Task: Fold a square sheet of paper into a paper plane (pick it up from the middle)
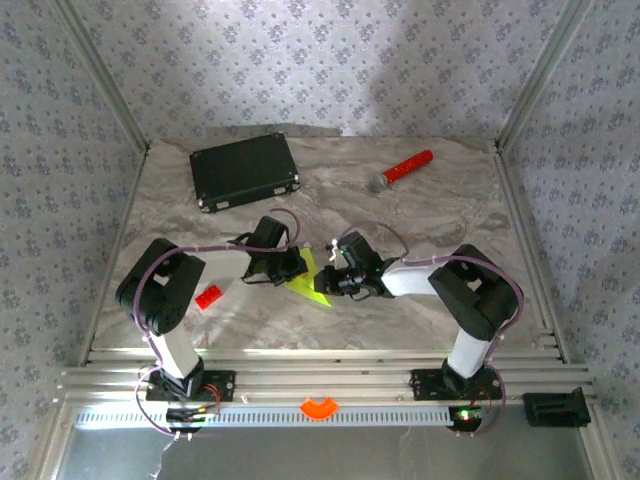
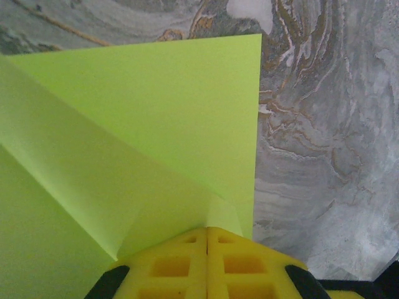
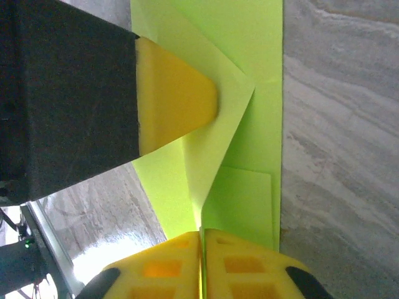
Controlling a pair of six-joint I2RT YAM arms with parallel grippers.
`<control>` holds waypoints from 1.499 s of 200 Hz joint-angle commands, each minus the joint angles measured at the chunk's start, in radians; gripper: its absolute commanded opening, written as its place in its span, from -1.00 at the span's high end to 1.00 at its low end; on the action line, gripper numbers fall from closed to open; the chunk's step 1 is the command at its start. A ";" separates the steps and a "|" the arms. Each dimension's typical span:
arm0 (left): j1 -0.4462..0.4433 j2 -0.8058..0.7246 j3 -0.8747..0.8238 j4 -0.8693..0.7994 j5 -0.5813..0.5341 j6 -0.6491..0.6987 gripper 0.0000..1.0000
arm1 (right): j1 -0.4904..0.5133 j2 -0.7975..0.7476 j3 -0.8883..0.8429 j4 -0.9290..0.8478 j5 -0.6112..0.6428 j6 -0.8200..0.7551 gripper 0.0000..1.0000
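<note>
Overhead view, with both wrist views. I am reading this off the remote feed.

Table point(image 1: 440, 215) — grey marbled top, walled with patterned panels on the left, far and right sides.

Left arm point(image 1: 170, 290) and right arm point(image 1: 470, 290) — both bent inward, so that their wrists meet just near of the table's centre.

Black case point(image 1: 244, 171) — closed, lying flat at far left, well apart from the arms.

Sheet of paper point(image 1: 308, 283) — lime yellow-green and partly folded. It sits at the middle of the table between the two wrists, and from overhead I see it as a wedge pointing near-right. In the left wrist view the sheet of paper point(image 2: 156, 124) shows a diagonal crease and a straight right edge over the marble. In the right wrist view the sheet of paper point(image 3: 249, 62) shows overlapping flaps.

Left gripper point(image 1: 290, 265) — pressing down on the sheet. In its own view the left gripper point(image 2: 207, 249) has its yellow fingers pressed together with the paper lying under their tips, and one of its fingers point(image 3: 174, 106) shows against the paper from the other side.

Right gripper point(image 1: 325, 278) — pinching the sheet. The right gripper point(image 3: 201, 249) has its fingers closed on a fold edge.

Microphone point(image 1: 401, 170) — red handle, grey head, lying at far right.

Red block point(image 1: 208, 297) — small, resting on the table just beside the left arm.
</note>
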 commanded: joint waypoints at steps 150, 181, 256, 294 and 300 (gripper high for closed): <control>-0.007 -0.229 -0.094 -0.004 -0.102 -0.062 0.79 | -0.027 0.026 -0.094 0.209 -0.089 0.152 0.96; -0.010 -0.227 -0.129 0.008 -0.095 -0.072 0.82 | -0.027 0.039 -0.068 0.206 -0.101 0.171 0.96; -0.013 -0.173 -0.140 0.009 -0.096 -0.056 0.83 | -0.036 0.069 -0.090 0.307 -0.097 0.222 0.97; -0.016 -0.130 -0.166 0.028 -0.093 -0.055 0.87 | -0.037 0.068 -0.123 0.365 -0.076 0.230 0.98; -0.016 -0.124 -0.169 0.028 -0.094 -0.054 0.87 | -0.036 0.068 -0.127 0.369 -0.075 0.233 0.98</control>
